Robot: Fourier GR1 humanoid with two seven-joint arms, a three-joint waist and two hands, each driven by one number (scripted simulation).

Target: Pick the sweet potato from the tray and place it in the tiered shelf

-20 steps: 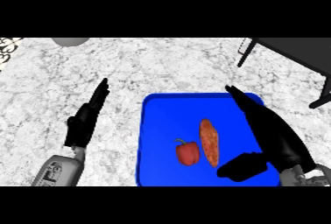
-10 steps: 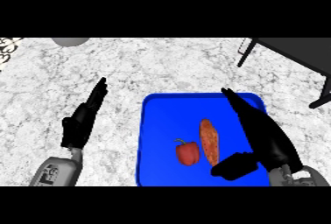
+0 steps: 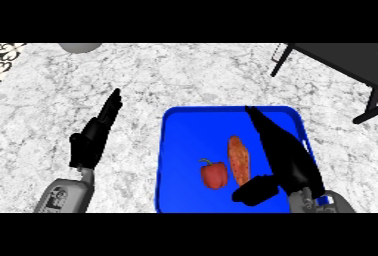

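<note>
An orange sweet potato [image 3: 238, 159] lies lengthwise in the middle of the blue tray [image 3: 184, 130]. Just to its right my right hand [image 3: 284, 157] hovers over the tray, open, fingers straight and pointing away, thumb [image 3: 255, 189] stretched out below the potato's near end. Whether it touches the potato I cannot tell. My left hand [image 3: 92, 137] is open over the counter left of the tray, fingers straight. The dark tiered shelf [image 3: 332, 57] shows at the top right corner, only partly in view.
A red bell pepper [image 3: 213, 174] lies on the tray left of the sweet potato. A grey round object [image 3: 80, 47] is at the top left edge. The counter is white marble.
My right hand has shifted left across the tray, closer to the sweet potato. The left hand, potato and pepper have stayed put.
</note>
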